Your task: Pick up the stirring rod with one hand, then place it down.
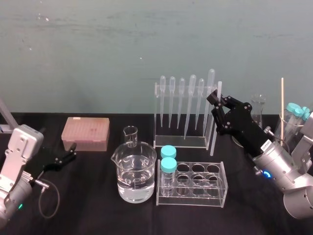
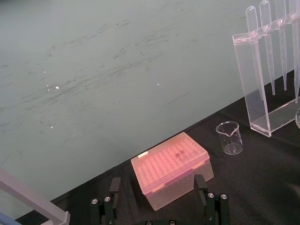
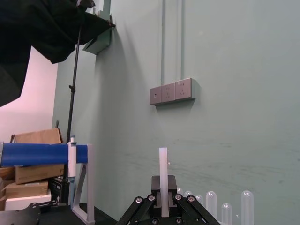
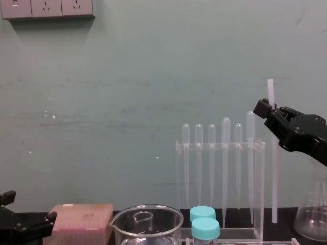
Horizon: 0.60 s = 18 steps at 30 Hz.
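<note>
- Your right gripper [image 1: 215, 100] is clenched on the stirring rod [image 1: 214, 132], which stands upright just right of the pipette rack [image 1: 180, 142].
- Move it straight and slow so it doesn't clip the rack.
- Left gripper [image 1: 72, 151] is parked with its fingers spread, well left of the rack.

Place: a laboratory bench.
Glassware: a large beaker [image 1: 136, 172] of clear liquid, a small beaker [image 1: 130, 134], a conical flask [image 1: 258, 108].
Racks: an acrylic pipette rack [image 1: 182, 139] hung with bulb-topped pipettes [image 1: 191, 93]; a test tube rack [image 1: 195, 186] with blue-capped tubes [image 1: 168, 165].
Consumables: a pink pipette tip box [image 1: 85, 133].
Surface: black tabletop [image 1: 88, 200], teal wall [image 1: 98, 49] behind.
</note>
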### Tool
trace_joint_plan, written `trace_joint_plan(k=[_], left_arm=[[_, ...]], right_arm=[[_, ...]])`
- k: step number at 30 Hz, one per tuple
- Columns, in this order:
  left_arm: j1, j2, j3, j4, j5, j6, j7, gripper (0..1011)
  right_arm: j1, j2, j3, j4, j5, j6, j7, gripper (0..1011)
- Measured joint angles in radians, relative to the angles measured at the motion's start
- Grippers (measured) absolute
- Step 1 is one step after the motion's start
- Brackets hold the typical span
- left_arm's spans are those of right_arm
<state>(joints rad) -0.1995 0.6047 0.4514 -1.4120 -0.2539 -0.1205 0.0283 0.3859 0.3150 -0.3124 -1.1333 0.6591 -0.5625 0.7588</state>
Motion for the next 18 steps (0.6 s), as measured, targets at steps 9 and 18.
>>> trace_joint_plan(k=[9,18], left_arm=[[0.0,0.0,0.0,0.0,0.0,0.0,0.0,1000],[0.0,0.0,0.0,0.0,0.0,0.0,0.0,1000]], right_arm=[[0.0,0.0,0.0,0.0,0.0,0.0,0.0,71],[0.0,-0.001,0.002,0.0,-0.001,0.0,0.001,71]])
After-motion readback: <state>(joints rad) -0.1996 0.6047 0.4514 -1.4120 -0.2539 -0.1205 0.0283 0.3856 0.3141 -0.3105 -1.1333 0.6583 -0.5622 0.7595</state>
